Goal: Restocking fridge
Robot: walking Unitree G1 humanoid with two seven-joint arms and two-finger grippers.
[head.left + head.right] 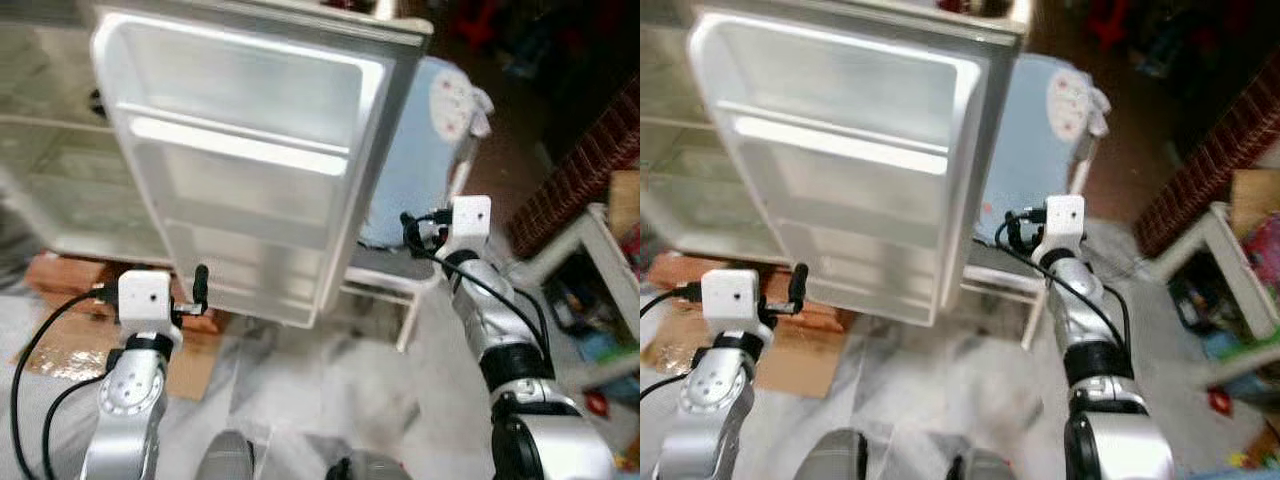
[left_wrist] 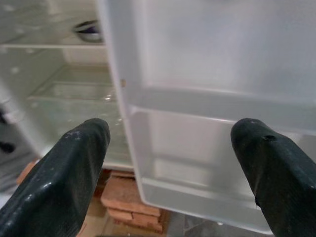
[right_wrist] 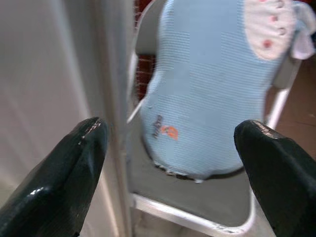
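— What is hard to make out?

— The fridge [image 1: 60, 190] is cut off at the frame edge; a dark bowl [image 2: 90, 30] on its upper shelf is blurred. The open fridge door [image 1: 250, 160] stands ahead of both grippers.

— And the grippers?

— The left gripper [image 2: 168, 163] is spread wide, holding nothing, facing the door's lower shelf. The right gripper [image 3: 173, 163] is likewise apart and empty, between the door edge and a blue cloth [image 3: 212, 89] on a chair [image 1: 400, 285].

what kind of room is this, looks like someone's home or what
Probably a lived-in home, maybe a kitchen corner: an open fridge door, a white chair draped with a light blue garment, and bricks propping the fridge up.
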